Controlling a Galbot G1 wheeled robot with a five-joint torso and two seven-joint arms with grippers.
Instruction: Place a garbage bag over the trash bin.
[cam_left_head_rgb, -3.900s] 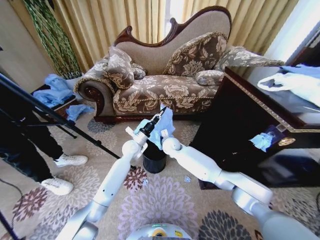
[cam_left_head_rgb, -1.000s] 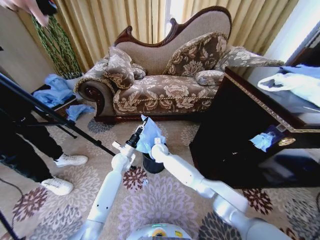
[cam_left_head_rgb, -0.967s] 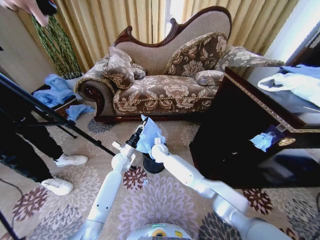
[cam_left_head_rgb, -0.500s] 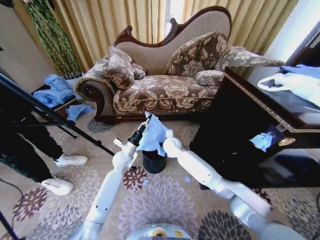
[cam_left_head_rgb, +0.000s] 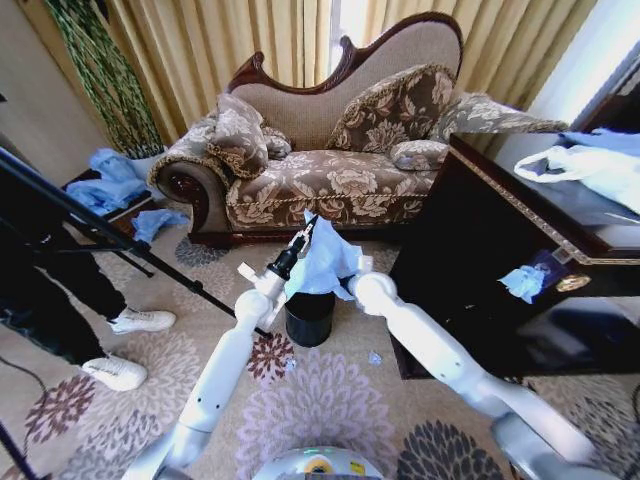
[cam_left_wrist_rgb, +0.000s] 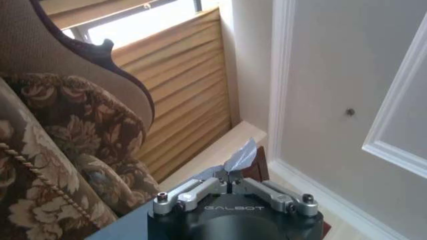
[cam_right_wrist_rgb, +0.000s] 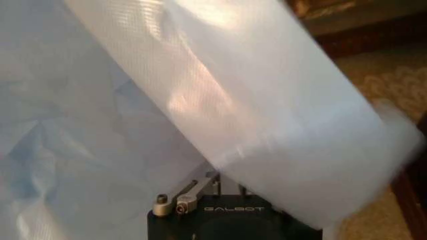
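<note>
The black trash bin (cam_left_head_rgb: 309, 317) stands upright on the carpet in front of the sofa. Just above it hangs the light-blue garbage bag (cam_left_head_rgb: 322, 264), held up by my left gripper alone. My left gripper (cam_left_head_rgb: 304, 230) points up toward the sofa on the bag's left side. In the left wrist view that gripper (cam_left_wrist_rgb: 230, 181) is shut on a small corner of the garbage bag (cam_left_wrist_rgb: 241, 155). My right gripper (cam_right_wrist_rgb: 219, 186) is slightly open at the bag's right side, and the garbage bag (cam_right_wrist_rgb: 220, 100) drapes over it. The right arm (cam_left_head_rgb: 400, 320) reaches in from the lower right. The bag hides the bin's rim.
A patterned sofa (cam_left_head_rgb: 330, 180) stands behind the bin. A dark cabinet (cam_left_head_rgb: 480, 250) at the right carries a white handled bag (cam_left_head_rgb: 590, 165) and a blue scrap (cam_left_head_rgb: 525, 282). A tripod leg (cam_left_head_rgb: 110, 240) and a person's shoes (cam_left_head_rgb: 140, 320) are at the left.
Both grippers have shifted right and a little up with the bag. The bag is now spread wider and hangs further right over the bin.
</note>
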